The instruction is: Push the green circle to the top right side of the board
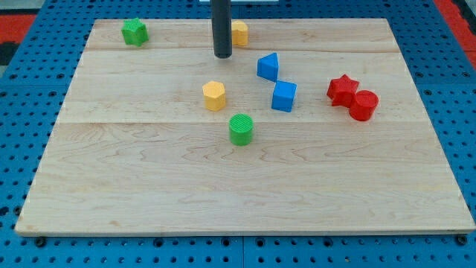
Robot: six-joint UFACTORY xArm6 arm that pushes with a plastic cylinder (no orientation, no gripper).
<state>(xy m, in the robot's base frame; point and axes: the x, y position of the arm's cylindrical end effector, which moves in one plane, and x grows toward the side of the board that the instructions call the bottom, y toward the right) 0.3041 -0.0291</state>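
Observation:
The green circle [241,129] stands near the middle of the wooden board [149,186]. My tip [222,56] is at the end of the dark rod that comes down from the view's top. It rests well above the green circle and slightly to its left, apart from it. A yellow block [239,32] lies just right of the rod near the top edge, partly hidden by it.
A yellow hexagon [214,95] lies up-left of the green circle. A blue triangular block [268,66] and a blue cube [283,96] lie up-right of it. A red star [342,88] and a red cylinder [364,105] touch at the right. A green star [134,31] is at the top left.

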